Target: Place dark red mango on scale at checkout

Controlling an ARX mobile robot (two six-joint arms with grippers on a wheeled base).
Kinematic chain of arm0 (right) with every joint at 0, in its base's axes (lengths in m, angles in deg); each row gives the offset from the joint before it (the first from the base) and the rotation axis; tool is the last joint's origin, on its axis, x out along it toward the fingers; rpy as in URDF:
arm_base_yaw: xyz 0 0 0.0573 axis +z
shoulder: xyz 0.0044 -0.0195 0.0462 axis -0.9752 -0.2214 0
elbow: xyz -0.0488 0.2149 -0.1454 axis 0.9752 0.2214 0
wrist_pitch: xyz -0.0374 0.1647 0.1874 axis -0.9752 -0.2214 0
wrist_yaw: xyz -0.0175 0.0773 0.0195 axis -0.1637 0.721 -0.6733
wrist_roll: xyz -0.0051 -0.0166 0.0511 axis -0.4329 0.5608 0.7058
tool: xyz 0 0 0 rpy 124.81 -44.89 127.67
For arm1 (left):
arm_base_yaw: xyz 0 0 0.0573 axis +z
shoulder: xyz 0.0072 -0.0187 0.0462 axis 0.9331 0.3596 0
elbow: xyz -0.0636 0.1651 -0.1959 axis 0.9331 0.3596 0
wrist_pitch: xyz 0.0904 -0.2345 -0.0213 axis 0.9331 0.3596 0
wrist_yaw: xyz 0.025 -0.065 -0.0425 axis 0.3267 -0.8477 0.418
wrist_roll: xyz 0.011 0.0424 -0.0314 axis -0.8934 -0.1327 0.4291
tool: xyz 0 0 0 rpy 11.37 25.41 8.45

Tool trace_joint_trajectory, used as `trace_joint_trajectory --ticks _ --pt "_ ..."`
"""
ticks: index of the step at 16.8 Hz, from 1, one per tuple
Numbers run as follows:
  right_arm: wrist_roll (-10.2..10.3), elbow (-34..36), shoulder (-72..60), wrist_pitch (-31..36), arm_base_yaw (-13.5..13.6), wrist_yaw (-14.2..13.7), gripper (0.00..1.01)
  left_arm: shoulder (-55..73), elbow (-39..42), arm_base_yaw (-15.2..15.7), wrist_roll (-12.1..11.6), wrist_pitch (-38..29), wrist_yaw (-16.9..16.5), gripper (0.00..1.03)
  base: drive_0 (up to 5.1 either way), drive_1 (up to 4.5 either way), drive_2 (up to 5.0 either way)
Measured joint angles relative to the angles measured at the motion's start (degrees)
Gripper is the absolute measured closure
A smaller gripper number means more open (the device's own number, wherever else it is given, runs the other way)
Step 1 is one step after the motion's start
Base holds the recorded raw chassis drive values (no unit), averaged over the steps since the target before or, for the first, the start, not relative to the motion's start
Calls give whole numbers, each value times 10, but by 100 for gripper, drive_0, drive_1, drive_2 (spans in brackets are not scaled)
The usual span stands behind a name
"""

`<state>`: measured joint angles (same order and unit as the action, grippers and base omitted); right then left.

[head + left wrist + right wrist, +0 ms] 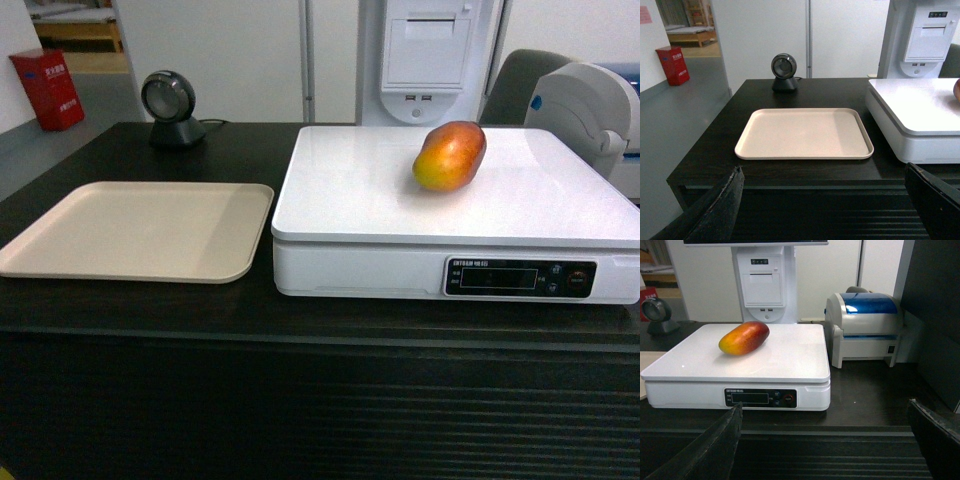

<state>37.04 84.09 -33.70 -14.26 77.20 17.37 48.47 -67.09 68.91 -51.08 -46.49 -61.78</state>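
The dark red mango [451, 155] lies on its side on the white scale [400, 215], toward the platform's back right; the right wrist view shows the mango [744, 338] on the scale [790, 360] too. The scale stands on the dark checkout [200, 320] counter. Neither gripper shows in the head view. My left gripper [822, 172] is open and empty in front of the counter's ribbed panel, facing the beige tray. My right gripper [825, 407] is open and empty, low before the counter, facing the scale's display.
A beige tray [60, 255] lies left of the scale. A round black scanner [172, 108] stands at the counter's back left. A white receipt terminal [765, 280] rises behind the scale, and a white-and-blue printer [867, 325] sits to its right. A red box [48, 88] stands on the floor far left.
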Motion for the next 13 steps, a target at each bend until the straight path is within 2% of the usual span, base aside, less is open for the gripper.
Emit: trace_joint_trajectory --ticks 13 --pt "0 0 0 0 0 0 3 0 0 0 0 0 0 5 0 0 0"
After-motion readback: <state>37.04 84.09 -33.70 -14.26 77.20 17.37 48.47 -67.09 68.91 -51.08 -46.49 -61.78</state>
